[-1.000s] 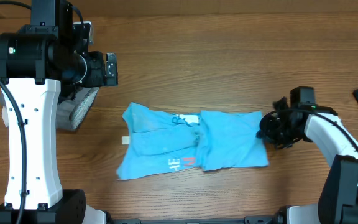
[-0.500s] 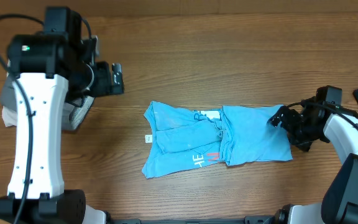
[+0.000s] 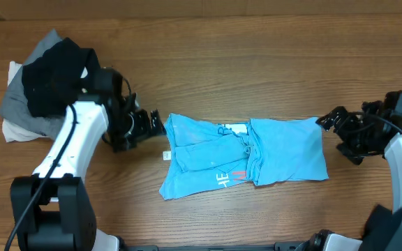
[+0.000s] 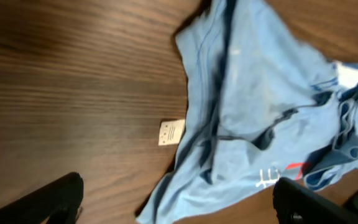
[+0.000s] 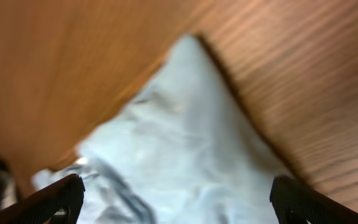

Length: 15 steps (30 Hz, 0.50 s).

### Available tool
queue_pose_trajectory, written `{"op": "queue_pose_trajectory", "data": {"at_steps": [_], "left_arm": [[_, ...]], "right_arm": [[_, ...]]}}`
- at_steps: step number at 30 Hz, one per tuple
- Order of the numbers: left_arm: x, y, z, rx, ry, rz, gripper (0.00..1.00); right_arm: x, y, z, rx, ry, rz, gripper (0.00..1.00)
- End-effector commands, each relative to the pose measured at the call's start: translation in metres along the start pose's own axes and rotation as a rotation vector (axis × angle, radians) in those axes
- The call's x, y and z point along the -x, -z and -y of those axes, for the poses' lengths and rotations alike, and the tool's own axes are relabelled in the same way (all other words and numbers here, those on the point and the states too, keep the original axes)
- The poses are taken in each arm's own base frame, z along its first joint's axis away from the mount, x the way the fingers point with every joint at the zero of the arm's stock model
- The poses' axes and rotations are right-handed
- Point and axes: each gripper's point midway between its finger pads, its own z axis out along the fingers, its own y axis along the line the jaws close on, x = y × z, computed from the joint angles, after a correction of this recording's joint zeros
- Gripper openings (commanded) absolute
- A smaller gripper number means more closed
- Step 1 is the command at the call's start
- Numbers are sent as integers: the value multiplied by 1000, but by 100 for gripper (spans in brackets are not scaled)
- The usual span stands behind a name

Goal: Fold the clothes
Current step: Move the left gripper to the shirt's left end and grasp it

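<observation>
We've got the sky-blue T-shirt (image 3: 257, 157) lying rumpled in the middle of the desk (image 3: 257, 63) — red and white lettering at its 6 o'clock hem. The left pincer (image 3: 152, 127) is at its 9 o'clock edge, spread wide and empty. The right pincer (image 3: 333, 134) at 3 o'clock is likewise released. The black-and-grey clothes pile (image 3: 44, 87) sits at 10 o'clock.

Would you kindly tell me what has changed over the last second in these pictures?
The right gripper dragged the blue T-shirt to the right, then let go of its right edge and backed off, open. The left arm swung down from the far-left corner, bringing the open left gripper to the shirt's left edge. The shirt kept its folded shape.
</observation>
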Motion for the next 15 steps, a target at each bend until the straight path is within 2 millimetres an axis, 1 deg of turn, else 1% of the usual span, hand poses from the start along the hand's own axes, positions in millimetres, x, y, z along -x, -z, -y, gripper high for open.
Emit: {"op": "queue_pose_trajectory", "data": {"at_steps": [1, 2, 4, 7, 8, 12, 15], "left_arm": [[-20, -25, 11, -149, 27, -59, 100], [-23, -33, 14, -184, 14, -60, 100], [-26, -47, 13, -197, -27, -42, 100], [-29, -63, 1, -136, -100, -12, 100], [-30, -65, -1, -125, -109, -9, 100], [-33, -68, 9, -147, -184, -10, 100], [-39, -75, 14, -139, -227, -32, 100]], "right_arm": [[-2, 13, -30, 139, 30, -7, 100], [-3, 14, -32, 153, 29, -14, 100], [-3, 13, -32, 153, 30, -16, 100], [-3, 13, -32, 154, 30, -15, 100], [-3, 13, -32, 154, 30, -16, 100], [-4, 13, -32, 151, 51, -16, 100], [-4, 13, -32, 150, 51, -16, 100]]}}
